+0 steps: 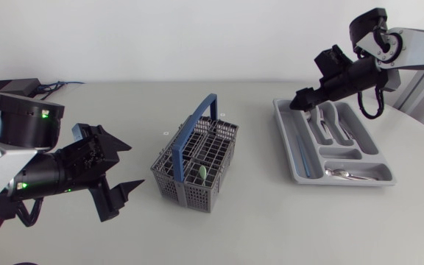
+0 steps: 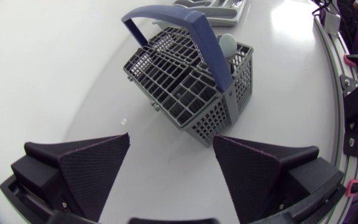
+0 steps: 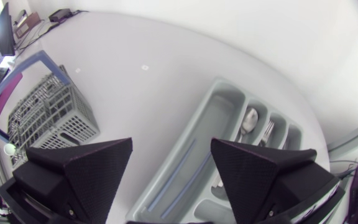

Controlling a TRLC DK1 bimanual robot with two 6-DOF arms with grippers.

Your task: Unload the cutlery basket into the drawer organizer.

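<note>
The grey cutlery basket with a blue handle stands mid-table; a pale green utensil pokes up from it. At the right lies the grey drawer organizer, with spoons and forks in its compartments. My right gripper hovers over the organizer's far left corner, open and empty. In the right wrist view it is above the long compartment, where thin pale blue pieces lie. My left gripper is open, left of the basket, which is just ahead of its fingers.
A black box with cables sits at the far left back of the table. Bare tabletop lies between basket and organizer and along the front edge.
</note>
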